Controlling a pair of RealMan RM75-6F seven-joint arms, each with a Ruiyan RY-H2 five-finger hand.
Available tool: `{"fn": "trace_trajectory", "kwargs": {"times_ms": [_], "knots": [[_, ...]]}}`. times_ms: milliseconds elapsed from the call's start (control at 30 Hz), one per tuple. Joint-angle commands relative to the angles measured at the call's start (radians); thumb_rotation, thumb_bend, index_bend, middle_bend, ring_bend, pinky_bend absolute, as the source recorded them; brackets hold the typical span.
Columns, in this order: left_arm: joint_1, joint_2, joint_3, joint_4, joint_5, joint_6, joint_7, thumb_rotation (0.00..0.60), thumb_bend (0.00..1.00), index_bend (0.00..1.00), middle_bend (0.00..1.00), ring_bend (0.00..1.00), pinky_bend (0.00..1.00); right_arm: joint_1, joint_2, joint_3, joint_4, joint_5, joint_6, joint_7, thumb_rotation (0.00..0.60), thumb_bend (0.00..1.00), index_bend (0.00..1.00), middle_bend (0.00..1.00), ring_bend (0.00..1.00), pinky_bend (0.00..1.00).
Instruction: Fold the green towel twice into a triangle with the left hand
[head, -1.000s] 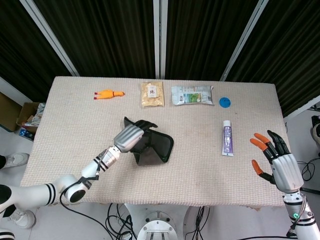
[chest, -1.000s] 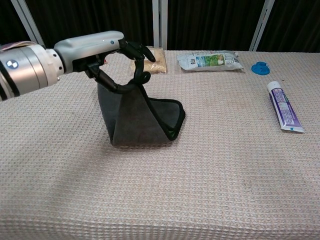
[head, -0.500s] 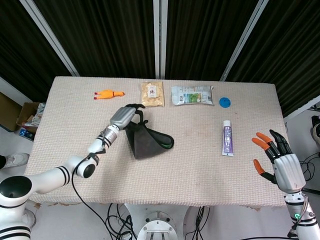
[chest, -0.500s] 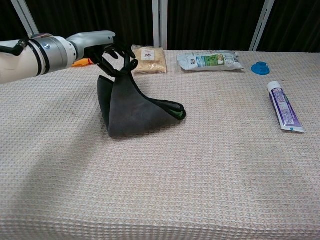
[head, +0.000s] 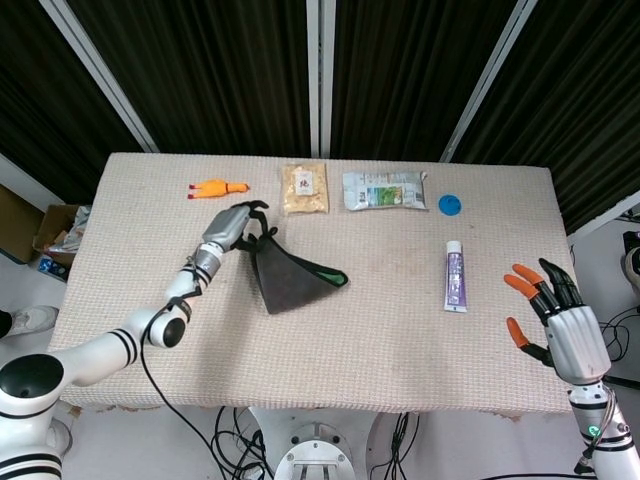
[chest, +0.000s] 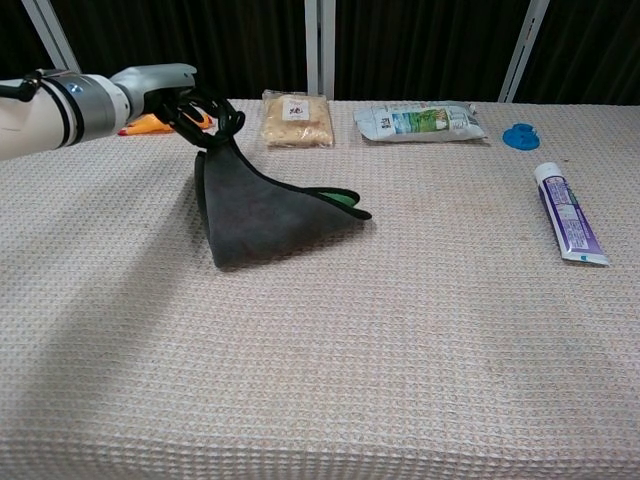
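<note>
Towel (head: 291, 281), dark with a green edge, lies mid-table as a triangle tapering rightward; left hand (head: 229, 226) pinches its raised far-left corner. Right hand (head: 556, 318) hangs spread, well apart, holding nothing.

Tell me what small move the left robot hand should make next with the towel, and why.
Probably lower the pinched corner to the table and let go. The left robot hand holds one corner of the green towel raised at its far left end, while the rest already lies as a flat triangle on the table. Setting that corner down looks like it would finish the fold. The right robot hand is well away.
</note>
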Motion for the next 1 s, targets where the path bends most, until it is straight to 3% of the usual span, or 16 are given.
{"fn": "trace_trajectory", "kwargs": {"times_ms": [33,367,533,600,733,867,1000], "knots": [[0.010,0.010,0.003,-0.007,-0.006,-0.002,-0.002,0.600,0.48,0.61,0.17,0.13,0.14,0.001,-0.001,0.001,-0.001,-0.001,-0.001,-0.002,0.600,0.30,0.24,0.15,0.00,0.10],[0.008,0.003,0.017,0.030,-0.094,-0.069,0.045,0.600,0.48,0.58,0.17,0.13,0.14,-0.002,0.001,-0.001,-0.005,-0.002,0.000,-0.005,0.600,0.31,0.24,0.15,0.00,0.10],[0.003,0.014,0.025,0.026,-0.153,-0.092,0.084,0.600,0.40,0.27,0.12,0.13,0.14,-0.005,0.003,-0.001,-0.008,-0.004,0.006,-0.006,0.600,0.31,0.24,0.15,0.00,0.10],[0.012,0.026,0.031,0.003,-0.160,-0.048,0.118,0.600,0.29,0.17,0.08,0.11,0.13,-0.006,0.003,-0.001,-0.008,-0.005,0.008,-0.005,0.600,0.31,0.24,0.15,0.00,0.10],[0.055,0.081,0.041,-0.087,-0.154,0.088,0.193,0.600,0.16,0.13,0.05,0.10,0.13,-0.007,0.006,0.001,-0.006,-0.003,0.011,0.002,0.600,0.31,0.24,0.15,0.00,0.10],[0.127,0.183,0.051,-0.212,-0.122,0.214,0.225,0.600,0.13,0.12,0.05,0.10,0.13,-0.007,0.012,0.004,0.003,0.016,0.004,0.037,0.600,0.31,0.24,0.15,0.00,0.10],[0.223,0.293,0.099,-0.311,-0.032,0.384,0.287,0.600,0.13,0.15,0.08,0.10,0.13,-0.006,0.035,0.004,0.013,0.057,-0.034,0.063,0.600,0.31,0.24,0.15,0.00,0.10]]}}
